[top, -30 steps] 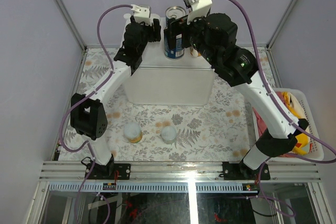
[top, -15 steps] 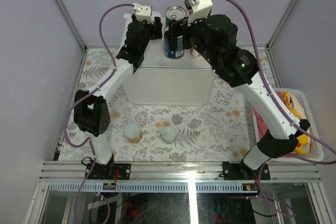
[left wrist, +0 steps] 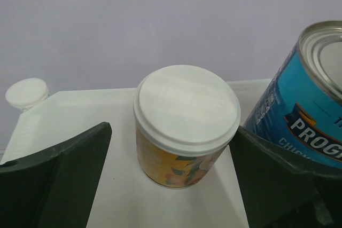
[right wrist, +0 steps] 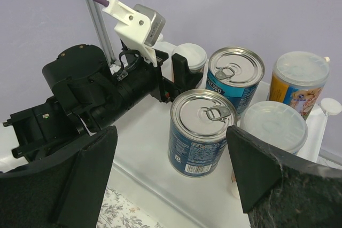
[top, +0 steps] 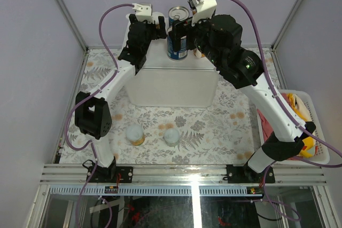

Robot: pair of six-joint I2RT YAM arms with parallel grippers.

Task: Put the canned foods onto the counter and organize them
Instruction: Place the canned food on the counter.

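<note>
On the white counter (top: 171,81) stand several canned foods. A yellow-orange jar with a white lid (left wrist: 184,126) sits upright between the spread fingers of my left gripper (left wrist: 171,132), clear of the left finger (left wrist: 59,177). The left gripper (top: 157,29) is open. A blue-labelled tin (right wrist: 202,132) stands between the wide fingers of my right gripper (right wrist: 172,140), untouched; the right gripper (top: 185,28) is open. Behind it are a second blue tin (right wrist: 235,78), a yellow-labelled jar (right wrist: 298,81) and a pale-lidded jar (right wrist: 273,126).
Two pale-topped cans (top: 135,134) (top: 171,136) stand on the floral table in front of the counter. A white basket (top: 319,148) with red and yellow cloth sits at the right. A round corner knob (left wrist: 26,93) marks the counter's far left corner.
My left gripper has opened and let go of the yellow-orange jar, which now stands free on the counter. The right gripper has stayed open around the blue tin.
</note>
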